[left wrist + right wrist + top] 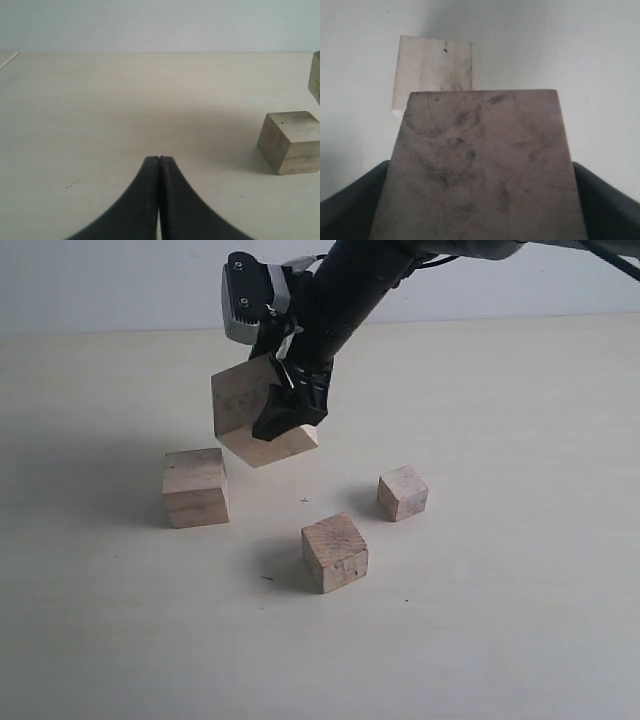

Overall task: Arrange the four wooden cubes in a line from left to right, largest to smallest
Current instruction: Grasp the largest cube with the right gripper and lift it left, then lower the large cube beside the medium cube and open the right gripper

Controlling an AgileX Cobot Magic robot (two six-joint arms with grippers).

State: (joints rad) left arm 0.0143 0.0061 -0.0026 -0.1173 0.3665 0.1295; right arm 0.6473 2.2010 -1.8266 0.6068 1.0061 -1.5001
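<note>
The largest wooden cube (240, 402) hangs tilted above the table, with my right gripper (275, 422) shut on it. In the right wrist view that cube (480, 160) fills the space between the dark fingers (605, 195), and another cube (432, 70) lies on the table beyond it. Three cubes rest on the table: a big one (195, 487) at left, a medium one (335, 552) at front centre, and the smallest (403, 492) to the right. My left gripper (159, 160) is shut and holds nothing, with a cube (291, 142) off to its side.
The pale table (520, 620) stretches wide around the cubes. A light wall (100, 280) runs along its far edge. The held cube's corner (315, 75) shows at the border of the left wrist view.
</note>
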